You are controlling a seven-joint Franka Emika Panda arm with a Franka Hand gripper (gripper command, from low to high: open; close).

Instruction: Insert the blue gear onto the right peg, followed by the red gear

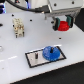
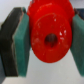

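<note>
The gripper (image 1: 62,24) clamps the round bright-red toothed gear (image 2: 50,36) above the table, well apart from the grey black-bordered baseplate (image 1: 34,57); any tilt risks jamming against the flat bright-blue toothed gear (image 1: 50,52).

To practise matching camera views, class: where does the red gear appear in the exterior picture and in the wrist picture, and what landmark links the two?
Exterior view: the red gear sits in the upper part toward the exterior view's right, held above the table in the gripper.
Wrist view: the red gear fills the middle of the picture, centre hole facing the camera.
Shared landmark: the gripper's fingers clamping the gear on either side.
</note>
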